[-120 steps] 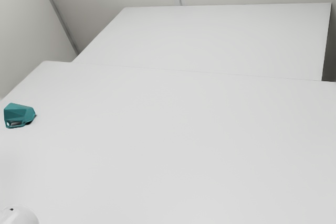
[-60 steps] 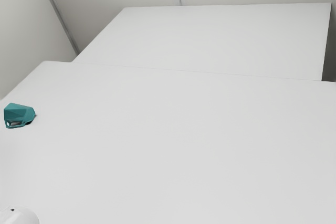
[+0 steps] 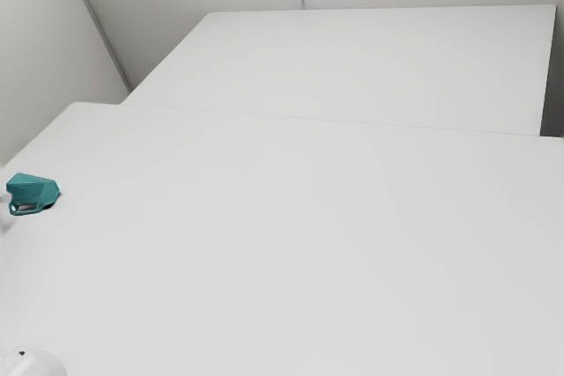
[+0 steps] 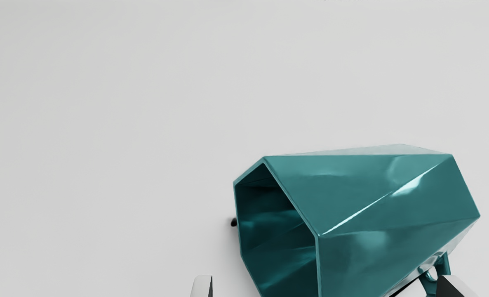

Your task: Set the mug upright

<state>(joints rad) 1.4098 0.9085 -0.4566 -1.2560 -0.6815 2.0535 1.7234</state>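
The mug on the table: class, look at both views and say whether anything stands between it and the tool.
Nothing visible stands between the tool and the mug, which lies on its side on the table. Its handle shows close by one finger of the tool.

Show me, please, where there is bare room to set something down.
The table is bare from the lying mug toward the exterior view's right, up to the farther white surface. It is crowded around the mug, beside the open gripper.
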